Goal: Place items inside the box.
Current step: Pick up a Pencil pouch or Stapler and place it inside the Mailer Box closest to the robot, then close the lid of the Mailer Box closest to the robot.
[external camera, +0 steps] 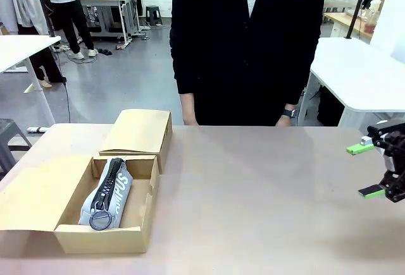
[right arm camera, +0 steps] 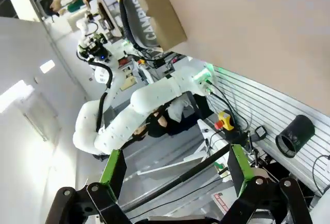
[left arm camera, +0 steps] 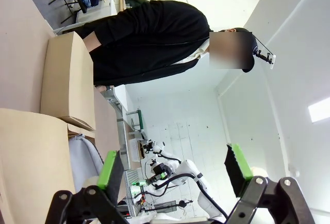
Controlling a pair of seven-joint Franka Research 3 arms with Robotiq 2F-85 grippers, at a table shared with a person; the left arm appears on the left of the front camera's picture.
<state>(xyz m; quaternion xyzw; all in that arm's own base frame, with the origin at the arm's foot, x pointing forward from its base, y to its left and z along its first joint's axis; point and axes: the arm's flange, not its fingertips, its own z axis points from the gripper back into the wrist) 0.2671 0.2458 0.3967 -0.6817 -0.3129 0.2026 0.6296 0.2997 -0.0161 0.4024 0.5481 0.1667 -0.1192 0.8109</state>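
1. The box (external camera: pixel 66 221) sits on the table (external camera: pixel 266 199) at the robot's left, its flap lid (external camera: pixel 38 193) folded out flat to the side, which leaves the tray open from above for loading.
2. The pencil case (external camera: pixel 106 193) lies lengthwise inside the box, zip upward, aligned with the long axis because the tray is narrow. No other items are seen on the table.
3. A smaller box (external camera: pixel 140 133) stands closed just behind the box, touching or nearly touching its far wall; it takes no part in the loading.
4. The right tool (external camera: pixel 370 171) hangs at the table's right edge, well apart from the box, fingers spread and empty. Its wrist view confirms nothing between the pads (right arm camera: pixel 114 167).
5. The left tool (left arm camera: pixel 172 170) is likewise spread and empty, the box just beside its left finger.
6. The person (external camera: pixel 247 47) stands at the far side, hands below the table edge, holding nothing visible. Judgement: both arms wait clear for the next item to be offered.
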